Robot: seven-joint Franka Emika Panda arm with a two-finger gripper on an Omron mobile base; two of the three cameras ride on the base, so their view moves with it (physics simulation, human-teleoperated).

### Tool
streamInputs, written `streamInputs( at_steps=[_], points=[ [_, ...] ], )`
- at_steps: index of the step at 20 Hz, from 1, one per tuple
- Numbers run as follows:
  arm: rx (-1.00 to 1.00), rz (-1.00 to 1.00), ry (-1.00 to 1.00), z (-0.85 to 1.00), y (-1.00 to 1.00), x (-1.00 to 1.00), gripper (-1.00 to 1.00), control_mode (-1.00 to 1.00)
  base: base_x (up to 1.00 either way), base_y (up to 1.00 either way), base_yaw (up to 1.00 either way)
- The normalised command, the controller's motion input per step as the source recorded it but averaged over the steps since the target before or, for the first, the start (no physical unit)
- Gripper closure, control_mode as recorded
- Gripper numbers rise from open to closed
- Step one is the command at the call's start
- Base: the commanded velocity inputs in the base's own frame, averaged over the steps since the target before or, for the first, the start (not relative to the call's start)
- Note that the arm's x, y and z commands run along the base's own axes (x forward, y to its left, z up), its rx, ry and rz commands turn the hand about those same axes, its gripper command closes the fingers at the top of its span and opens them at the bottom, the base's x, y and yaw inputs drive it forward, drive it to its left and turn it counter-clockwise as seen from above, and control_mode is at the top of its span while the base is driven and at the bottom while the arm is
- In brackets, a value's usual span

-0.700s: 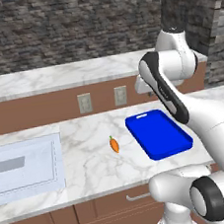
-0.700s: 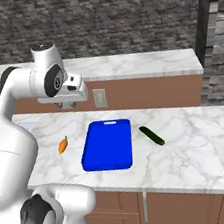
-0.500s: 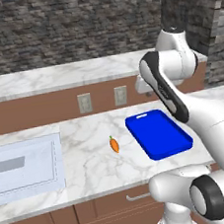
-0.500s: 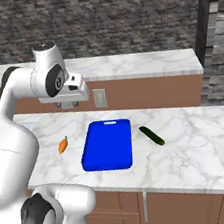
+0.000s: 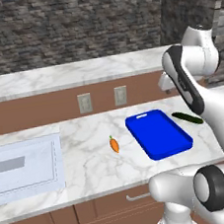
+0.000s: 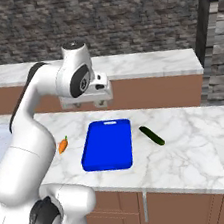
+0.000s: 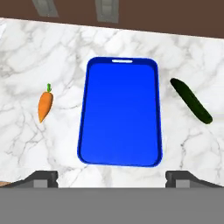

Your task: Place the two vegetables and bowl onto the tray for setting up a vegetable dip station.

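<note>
Hovering high above the marble worktop (image 6: 188,138), the tool (image 6: 101,104) is hanging with its two fingers (image 7: 43,177) spread wide apart and gripping nothing. Directly beneath it the blue tray (image 7: 119,113) is lying flat on the worktop, roughly midway between the back wall and the front edge, with its slot handle turned toward the wall. The tray is carrying nothing at the moment. The small orange carrot (image 7: 44,105) is lying on the marble just off one long side of the tray, apart from its rim, its green tip pointing toward the wall. The dark green vegetable (image 7: 190,100) is lying off the opposite long side, also clear of the rim and angled slantwise, nearer the corner where the worktop is turning. Both vegetables are sitting well below the tool, one out to each side of it. From the left base camera the carrot (image 5: 114,144), the tray (image 5: 157,133) and the green vegetable (image 5: 187,118) are lining up in a row, with a sink basin (image 5: 21,167) set into the worktop farther along. Two wall outlets (image 5: 85,103) are sitting in the brown panel behind.
</note>
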Motion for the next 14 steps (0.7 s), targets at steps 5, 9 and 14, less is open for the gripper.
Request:
streamInputs(
  at_steps=[5,9,14],
  points=[
    [-0.05,0.07,0.02,-0.08,-0.79,0.00,-1.00,-1.00,0.00,0.00,0.00],
    [-0.05,0.07,0.07,-0.15,-0.71,0.07,-1.00,-1.00,0.00,0.00,0.00],
    [-0.04,0.06,0.07,-0.17,-0.51,0.21,-1.00,-1.00,0.00,0.00,0.00]
  ],
)
